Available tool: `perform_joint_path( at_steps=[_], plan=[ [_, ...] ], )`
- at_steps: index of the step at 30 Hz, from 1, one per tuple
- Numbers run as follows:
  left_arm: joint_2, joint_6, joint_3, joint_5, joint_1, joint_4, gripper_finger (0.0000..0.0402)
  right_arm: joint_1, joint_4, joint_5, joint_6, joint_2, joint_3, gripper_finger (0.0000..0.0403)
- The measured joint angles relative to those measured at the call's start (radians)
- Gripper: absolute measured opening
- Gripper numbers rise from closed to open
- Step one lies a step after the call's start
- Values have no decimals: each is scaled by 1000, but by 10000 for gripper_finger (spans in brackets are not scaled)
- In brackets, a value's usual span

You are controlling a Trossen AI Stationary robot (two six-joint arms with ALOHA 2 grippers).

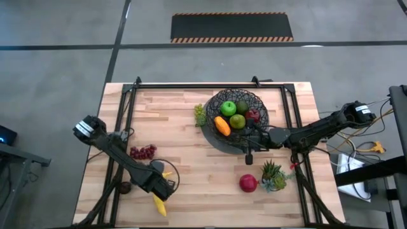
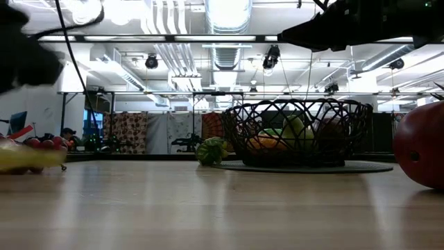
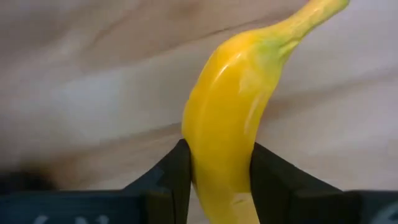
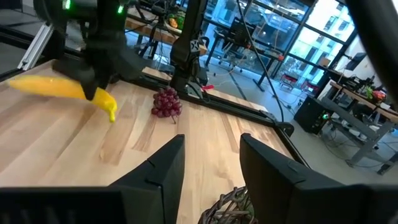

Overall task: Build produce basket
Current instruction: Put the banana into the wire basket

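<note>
The black wire basket (image 1: 216, 141) stands right of the table's centre and holds a green apple (image 1: 228, 108), an orange piece (image 1: 222, 125), another green fruit (image 1: 237, 121) and a red one (image 1: 253, 115). Green grapes (image 1: 201, 114) lie against its left side. Purple grapes (image 1: 143, 152) lie at the left, and a red pomegranate (image 1: 248, 183) lies near the front. My left gripper (image 1: 162, 186) is near the front left edge, shut on the yellow banana (image 1: 159, 205). My right gripper (image 4: 211, 165) is open over the basket's near rim (image 4: 231, 208). My left gripper pinches the banana's middle (image 3: 219, 168) between its two fingers (image 3: 176, 177), which lie across the fruit and come from above. The banana lies roughly level (image 4: 59, 87), with both ends sticking out past the fingers. Whether it rests on the table I cannot tell.
A small spiky potted plant (image 1: 273, 175) stands right of the red pomegranate, close under my right arm. A black metal frame (image 1: 210, 84) runs along the far edge and both sides of the table. Bare wood (image 1: 191, 165) lies between the banana and the basket.
</note>
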Motion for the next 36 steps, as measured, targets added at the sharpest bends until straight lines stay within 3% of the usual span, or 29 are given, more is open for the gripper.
perform_joint_path(
  at_steps=[3,7,13,19,23,29,36],
  plan=[
    [-81,218,13,-178,18,5,107,0,-1,-3,-12,0,-3,146],
    [-204,613,11,-488,48,117,123,0,21,-5,-23,0,-2,151],
    [-324,1184,-47,-677,133,396,127,-1,148,-79,76,1,-1,172],
    [-338,1703,-157,-672,208,843,129,0,237,-105,140,44,-1,207],
    [-324,1907,-239,-671,255,1087,130,0,350,-106,128,96,-1,224],
    [-294,2041,-315,-667,323,1365,131,0,475,-112,92,159,28,241],
    [-243,2055,-321,-605,375,1458,131,-1,474,-136,7,269,137,242]
  ],
)
